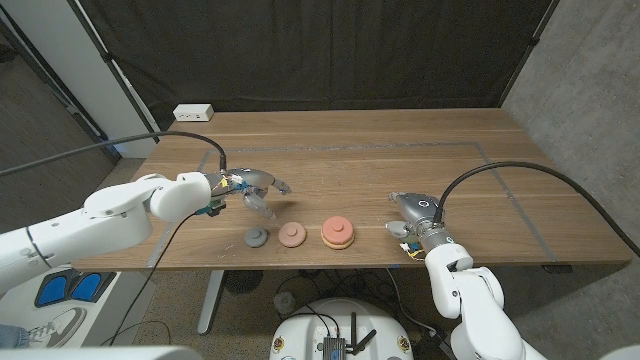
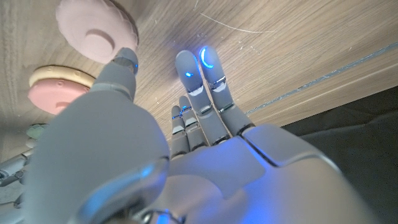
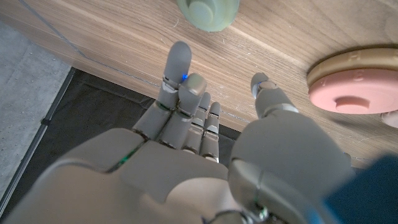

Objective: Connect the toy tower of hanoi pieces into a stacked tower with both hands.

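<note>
Wooden tabletop [image 1: 400, 150] with grey tape lines [image 1: 515, 205] marking a rectangle on it. White power strip [image 1: 193, 113] at the tabletop's 11 o'clock corner, on the far edge. Black curtain [image 1: 330, 50] behind, 12 o'clock. Grey wall at 3 o'clock.

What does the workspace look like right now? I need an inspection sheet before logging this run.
Surface: wooden table, faint tape lines.
Job's things: grey piece, pink piece, pink-on-yellow stack in a row near the front edge, not yet joined.
Clutter: nothing seen.
Robot hands: left robot hand above the grey piece, empty; right robot hand right of the stack, empty.
Cables: black cables to both arms.
Surroundings: dark curtain, white power strip.
</note>
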`<state>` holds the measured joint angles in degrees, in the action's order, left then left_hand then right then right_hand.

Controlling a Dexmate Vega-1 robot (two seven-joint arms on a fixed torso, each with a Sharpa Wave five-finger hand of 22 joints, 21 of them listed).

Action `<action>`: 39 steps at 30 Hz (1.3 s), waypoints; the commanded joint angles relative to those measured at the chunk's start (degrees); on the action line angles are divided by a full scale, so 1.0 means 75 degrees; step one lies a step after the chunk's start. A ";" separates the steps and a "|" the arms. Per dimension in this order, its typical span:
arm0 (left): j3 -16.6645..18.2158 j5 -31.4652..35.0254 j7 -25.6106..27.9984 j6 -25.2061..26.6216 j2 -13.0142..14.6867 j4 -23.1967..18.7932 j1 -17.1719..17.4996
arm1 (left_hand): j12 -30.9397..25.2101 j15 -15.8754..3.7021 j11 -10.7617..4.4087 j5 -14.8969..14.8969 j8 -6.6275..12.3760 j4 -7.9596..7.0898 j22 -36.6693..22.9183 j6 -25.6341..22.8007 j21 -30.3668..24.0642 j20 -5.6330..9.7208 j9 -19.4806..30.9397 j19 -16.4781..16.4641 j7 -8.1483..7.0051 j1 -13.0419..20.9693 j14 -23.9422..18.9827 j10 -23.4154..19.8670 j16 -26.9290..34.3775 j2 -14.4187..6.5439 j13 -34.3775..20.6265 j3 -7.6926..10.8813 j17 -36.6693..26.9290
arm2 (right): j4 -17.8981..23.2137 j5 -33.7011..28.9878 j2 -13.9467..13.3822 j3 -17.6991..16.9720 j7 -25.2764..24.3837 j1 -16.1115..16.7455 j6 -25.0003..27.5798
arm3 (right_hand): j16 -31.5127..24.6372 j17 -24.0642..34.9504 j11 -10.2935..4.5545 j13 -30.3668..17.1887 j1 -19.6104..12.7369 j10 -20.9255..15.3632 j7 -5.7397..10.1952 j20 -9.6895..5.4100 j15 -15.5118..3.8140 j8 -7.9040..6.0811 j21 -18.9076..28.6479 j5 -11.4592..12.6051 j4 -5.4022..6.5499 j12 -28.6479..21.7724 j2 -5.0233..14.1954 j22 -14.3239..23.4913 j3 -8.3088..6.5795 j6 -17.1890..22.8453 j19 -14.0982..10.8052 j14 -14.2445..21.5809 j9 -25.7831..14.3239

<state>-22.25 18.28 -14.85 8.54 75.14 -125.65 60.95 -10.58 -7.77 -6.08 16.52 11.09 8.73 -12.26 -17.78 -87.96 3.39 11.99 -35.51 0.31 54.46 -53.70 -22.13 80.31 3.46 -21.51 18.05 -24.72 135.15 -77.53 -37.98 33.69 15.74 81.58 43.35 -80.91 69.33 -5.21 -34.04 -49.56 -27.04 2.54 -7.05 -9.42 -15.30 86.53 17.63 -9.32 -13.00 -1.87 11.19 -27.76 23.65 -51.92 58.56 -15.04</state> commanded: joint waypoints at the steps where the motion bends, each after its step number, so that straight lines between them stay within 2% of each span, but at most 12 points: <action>1: -0.0127 0.0129 -0.0465 -0.0269 -0.0058 -0.0019 -0.0150 | 0.0009 -0.0636 -0.0003 -0.0032 -0.0019 0.0010 -0.0011 0.0118 -0.0007 0.1064 -0.0003 0.0061 0.0002 -0.0064 0.0044 0.0113 -0.0013 0.0046 -0.0002 -0.0058 -0.0003 | 0.0027 0.0009 0.0045 -0.0045 0.0030 0.0010 -0.0024 | -0.0009 0.0041 -0.0045 -0.0026 0.0004 -0.0073 0.0007 -0.0709 -0.0409 -0.0039 0.0011 0.0070 0.0015 0.0016 0.0050 0.0003 -0.0066 0.0091 -0.0016 0.0054 -0.0020; 14: -0.0330 0.0465 -0.0924 -0.0509 -0.0208 -0.0044 -0.0329 | -0.0071 -0.0638 -0.0027 -0.0045 0.0048 -0.0007 0.0019 0.0089 -0.0016 0.1078 -0.0009 0.0026 0.0008 -0.0134 0.0027 0.0059 0.0042 0.0030 0.0021 -0.0113 -0.0005 | 0.0005 -0.0058 0.0106 -0.0041 0.0095 -0.0022 -0.0032 | -0.0004 0.0043 -0.0048 -0.0050 -0.0002 -0.0080 0.0007 -0.0710 -0.0409 -0.0026 0.0014 0.0081 0.0007 0.0028 0.0053 0.0001 -0.0084 0.0083 -0.0014 0.0053 -0.0022; 24: -0.0337 0.0381 -0.1161 -0.0734 -0.0267 0.0080 -0.0416 | -0.0074 -0.0637 -0.0046 -0.0044 0.0052 0.0009 0.0030 0.0133 -0.0016 0.1077 -0.0013 0.0042 0.0004 -0.0127 0.0045 0.0109 0.0061 0.0018 0.0033 -0.0127 -0.0005 | -0.0046 -0.0058 0.0178 -0.0020 0.0182 -0.0102 -0.0038 | 0.0004 0.0039 -0.0045 -0.0063 -0.0009 -0.0080 0.0001 -0.0711 -0.0409 -0.0026 0.0021 0.0087 0.0003 0.0037 0.0056 0.0005 -0.0096 0.0098 -0.0020 0.0049 -0.0023; 39: -0.0224 0.0741 -0.0799 -0.0943 -0.0111 -0.0052 -0.0054 | -0.0105 -0.0638 -0.0021 -0.0043 0.0079 0.0013 0.0040 0.0117 -0.0022 0.1082 -0.0016 0.0033 0.0014 -0.0130 0.0080 0.0076 0.0055 -0.0006 0.0047 -0.0140 0.0025 | -0.0068 -0.0277 0.0295 0.0051 0.0236 -0.0131 -0.0005 | 0.0014 0.0033 -0.0051 -0.0090 -0.0026 -0.0088 -0.0005 -0.0711 -0.0409 -0.0019 0.0024 0.0100 -0.0002 0.0047 0.0070 0.0001 -0.0120 0.0101 -0.0024 0.0046 -0.0029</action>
<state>-24.51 22.00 -22.66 2.59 73.67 -125.50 58.83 -11.03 -7.47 -6.35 16.30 11.50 8.94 -11.98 -16.95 -87.94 3.08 11.72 -35.21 0.53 53.76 -53.42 -21.17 80.54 3.68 -20.97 17.31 -24.43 134.81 -78.71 -36.39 33.73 17.21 80.74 43.14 -80.91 69.36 -5.53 -34.41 -49.56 -27.35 2.54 -7.06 -9.42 -15.30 86.53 18.02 -9.17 -12.63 -1.87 11.08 -28.22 23.64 -51.92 58.56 -15.03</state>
